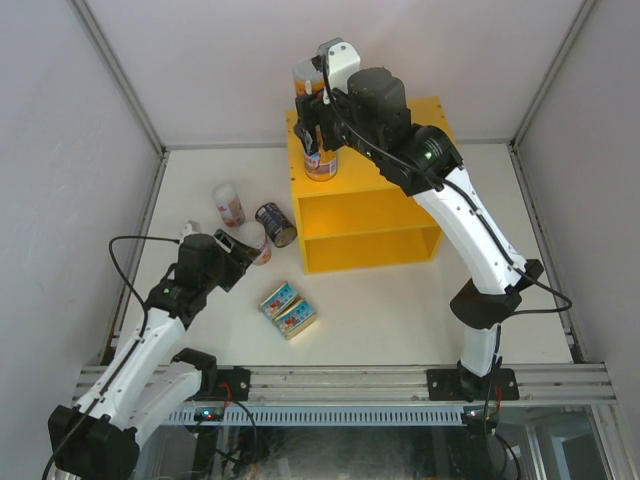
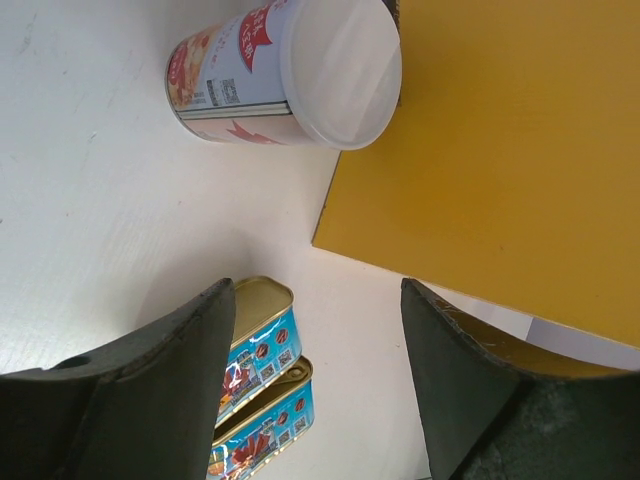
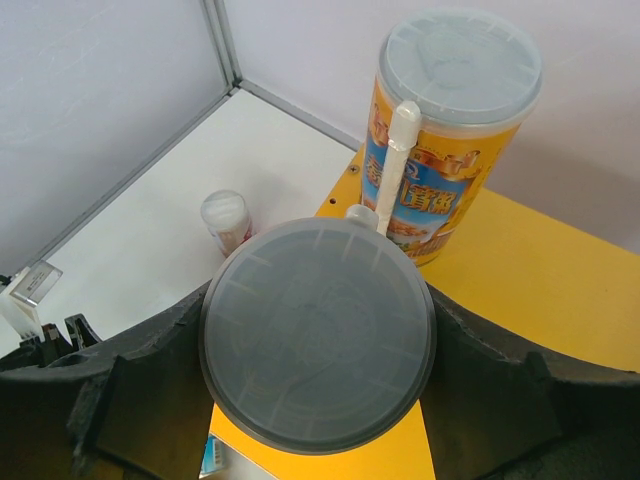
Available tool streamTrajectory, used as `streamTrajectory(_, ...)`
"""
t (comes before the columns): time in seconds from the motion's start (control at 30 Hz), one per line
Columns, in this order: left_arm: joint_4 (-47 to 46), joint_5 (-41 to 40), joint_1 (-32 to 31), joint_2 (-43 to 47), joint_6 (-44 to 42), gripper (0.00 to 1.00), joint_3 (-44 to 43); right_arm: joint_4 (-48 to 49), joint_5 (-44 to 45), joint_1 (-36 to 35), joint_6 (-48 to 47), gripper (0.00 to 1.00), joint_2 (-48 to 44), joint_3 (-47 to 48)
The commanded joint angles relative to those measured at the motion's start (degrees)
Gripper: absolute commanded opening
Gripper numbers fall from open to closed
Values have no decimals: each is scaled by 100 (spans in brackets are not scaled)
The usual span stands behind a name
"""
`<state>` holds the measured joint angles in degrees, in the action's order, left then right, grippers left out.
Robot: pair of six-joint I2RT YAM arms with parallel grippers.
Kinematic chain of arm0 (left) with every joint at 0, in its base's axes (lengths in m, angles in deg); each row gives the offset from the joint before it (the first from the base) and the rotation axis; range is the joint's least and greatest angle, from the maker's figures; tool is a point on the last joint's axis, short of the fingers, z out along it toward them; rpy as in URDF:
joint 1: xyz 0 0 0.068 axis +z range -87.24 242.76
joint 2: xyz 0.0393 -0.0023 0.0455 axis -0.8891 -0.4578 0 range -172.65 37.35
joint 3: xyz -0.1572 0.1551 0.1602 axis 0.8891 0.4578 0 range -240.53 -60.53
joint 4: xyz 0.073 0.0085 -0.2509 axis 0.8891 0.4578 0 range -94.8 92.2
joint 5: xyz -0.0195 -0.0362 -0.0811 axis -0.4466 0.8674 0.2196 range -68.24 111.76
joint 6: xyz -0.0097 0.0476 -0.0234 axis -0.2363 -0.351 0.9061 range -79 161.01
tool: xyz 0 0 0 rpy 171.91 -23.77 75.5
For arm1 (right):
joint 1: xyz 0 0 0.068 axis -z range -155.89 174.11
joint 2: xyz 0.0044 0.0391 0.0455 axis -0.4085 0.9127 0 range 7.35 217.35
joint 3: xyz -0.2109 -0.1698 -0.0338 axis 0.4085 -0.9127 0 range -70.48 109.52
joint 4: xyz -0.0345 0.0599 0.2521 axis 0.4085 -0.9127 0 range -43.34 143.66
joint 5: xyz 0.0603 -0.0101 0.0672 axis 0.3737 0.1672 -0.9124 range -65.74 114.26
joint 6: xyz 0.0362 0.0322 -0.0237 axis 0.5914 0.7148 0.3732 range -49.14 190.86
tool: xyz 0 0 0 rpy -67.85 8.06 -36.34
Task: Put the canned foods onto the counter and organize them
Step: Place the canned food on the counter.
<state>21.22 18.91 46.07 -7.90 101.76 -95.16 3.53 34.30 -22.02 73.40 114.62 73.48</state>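
tube (image 3: 450,150) atop counter (image 3: 560,290), tins (image 1: 288,310) prob. touching, front-L

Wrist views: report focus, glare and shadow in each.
Left wrist: the white-pink tube is sharp, its white lid nearly washed out; the left gripper is dark and soft-edged, with a faint shadow on the table beside it. Right wrist: the held tube looms large near the lens; the standing tube behind is crisp.
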Motion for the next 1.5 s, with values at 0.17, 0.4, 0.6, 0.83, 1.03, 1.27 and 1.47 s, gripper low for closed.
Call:
streamTrajectory(0.17,-200,-22,98,-28,-174,73,-184,661,72,34,106,67,-30,167)
streamTrajectory(0.4,-214,-6,145,-37,-134,75,-200,715,38,17,100,74,-87,150)
streamTrajectory(0.6,-229,21,151,-52,-63,76,-163,656,106,7,95,77,-127,130)
streamTrajectory(0.83,-230,15,151,-4,-4,77,-149,870,182,-10,66,79,-343,-52)
streamTrajectory(1.03,-213,48,157,44,75,78,-125,871,229,-108,30,79,-461,-52)
streamTrajectory(1.27,-107,-49,232,104,116,81,-211,906,342,-263,-20,79,-701,-74)
streamTrajectory(1.47,109,-54,480,-133,199,85,-440,1125,664,-527,-184,79,-1147,-411)
